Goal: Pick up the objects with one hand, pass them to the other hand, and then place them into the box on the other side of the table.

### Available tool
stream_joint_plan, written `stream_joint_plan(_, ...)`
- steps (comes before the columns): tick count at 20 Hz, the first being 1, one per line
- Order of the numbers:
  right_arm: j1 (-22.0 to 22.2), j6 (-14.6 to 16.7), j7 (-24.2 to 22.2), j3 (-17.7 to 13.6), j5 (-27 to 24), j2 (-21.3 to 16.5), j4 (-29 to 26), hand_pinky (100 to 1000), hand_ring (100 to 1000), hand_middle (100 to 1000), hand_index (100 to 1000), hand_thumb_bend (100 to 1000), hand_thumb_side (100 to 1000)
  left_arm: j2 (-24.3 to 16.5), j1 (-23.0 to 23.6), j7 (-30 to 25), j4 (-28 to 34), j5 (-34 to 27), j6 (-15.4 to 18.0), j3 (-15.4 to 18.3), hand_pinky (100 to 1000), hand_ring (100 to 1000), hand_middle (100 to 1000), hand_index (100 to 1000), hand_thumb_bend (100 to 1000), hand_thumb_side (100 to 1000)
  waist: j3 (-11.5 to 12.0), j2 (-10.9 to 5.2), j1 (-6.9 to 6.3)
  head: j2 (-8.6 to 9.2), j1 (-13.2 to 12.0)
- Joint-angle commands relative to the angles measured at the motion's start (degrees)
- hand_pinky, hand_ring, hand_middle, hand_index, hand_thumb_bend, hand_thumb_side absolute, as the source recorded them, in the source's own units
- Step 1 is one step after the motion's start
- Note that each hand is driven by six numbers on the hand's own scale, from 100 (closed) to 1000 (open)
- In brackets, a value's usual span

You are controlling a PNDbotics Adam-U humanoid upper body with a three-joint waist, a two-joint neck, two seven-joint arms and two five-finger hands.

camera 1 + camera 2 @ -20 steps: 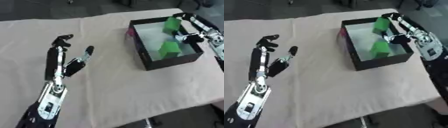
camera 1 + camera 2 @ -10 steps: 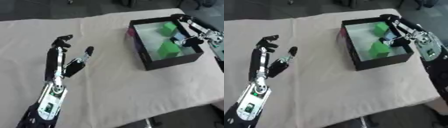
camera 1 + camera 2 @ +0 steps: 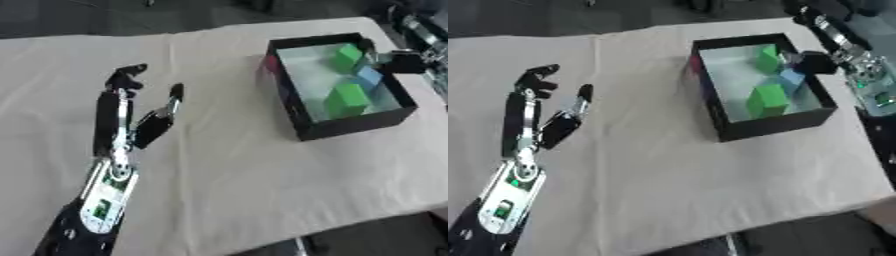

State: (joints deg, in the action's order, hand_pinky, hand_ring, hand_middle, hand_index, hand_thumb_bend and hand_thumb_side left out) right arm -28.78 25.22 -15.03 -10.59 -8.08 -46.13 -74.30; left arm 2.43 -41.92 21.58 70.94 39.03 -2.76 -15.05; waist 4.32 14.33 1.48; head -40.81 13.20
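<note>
The black box (image 3: 302, 127) stands at the table's right. A green block (image 3: 347, 56) lies at its far side, a blue block (image 3: 368, 77) in the middle and a second green block (image 3: 346, 98) nearer me. My right hand (image 3: 816, 63) hovers at the box's far right rim, just right of the far green block, open and holding nothing. My left hand (image 3: 150, 125) is raised over the table's left part, fingers up and spread, empty.
A beige cloth (image 3: 227, 165) covers the table. Its front edge runs along the lower right, with dark floor beyond. Dark shapes stand behind the far edge.
The green block that my right hand held over the box now lies inside at the far side. The hand has risen, uncovering the blue block. My left hand stays still.
</note>
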Motion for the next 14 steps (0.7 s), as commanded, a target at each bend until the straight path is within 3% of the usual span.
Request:
stream_joint_plan(1,1.6,-3.6,-3.2,-2.7,-12.7,-4.4,-6.0,1000,1000,1000,1000,100,505,-3.0,-1.5,-1.4,3.7,0.6,-1.0,0.6,673,687,769,834,404,306,0.0,-1.87,0.01,-0.60,-2.2)
stream_joint_plan(4,4.2,-5.4,-6.0,-5.0,-21.7,-6.0,-9.9,1000,1000,1000,995,100,500,-5.8,-1.0,-3.8,6.4,-0.8,-1.7,1.3,682,694,785,833,326,421,-0.1,-2.12,-0.12,-0.71,-3.7)
stream_joint_plan(6,6.4,-5.5,-4.9,-6.7,-25.1,-6.9,-12.0,1000,1000,1000,993,100,423,-8.1,0.1,-4.3,8.9,-3.1,-2.2,2.2,710,740,819,838,308,464,-0.3,-2.19,-0.23,-1.01,-4.5)
stream_joint_plan(11,11.3,-6.5,-1.0,-9.7,-27.1,-4.9,-16.3,1000,1000,1000,990,100,448,-13.1,2.7,-4.0,15.3,-9.0,-2.2,5.1,730,774,864,873,247,570,-0.2,-2.13,-0.38,-0.98,-5.7)
stream_joint_plan(14,14.2,-6.5,1.0,-11.6,-28.1,-3.2,-18.6,1000,1000,1000,960,100,488,-16.2,3.9,-2.2,18.7,-14.5,-2.6,8.3,731,769,864,874,195,681,-0.1,-2.10,-0.47,-1.08,-6.1)
